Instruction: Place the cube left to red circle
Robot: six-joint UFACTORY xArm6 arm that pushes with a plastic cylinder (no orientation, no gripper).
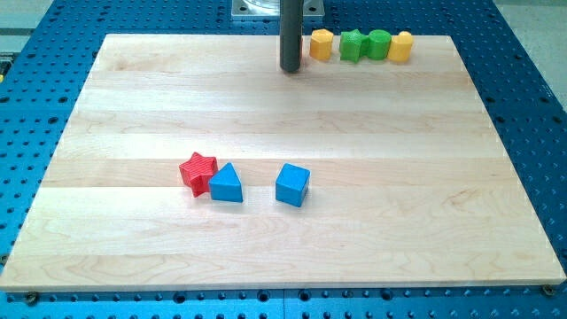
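My tip [291,68] at the board's top, blue cube [292,185] well below.

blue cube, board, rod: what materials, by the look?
Blue cube: likely plastic, matte, uniform saturated colour, maybe 3D-printed; unclear. Board: light wood, visible grain and plank seams, smooth satin finish. Rod, ending in my tip far above the cube: dark, faint sheen, metal or plastic, cannot tell.
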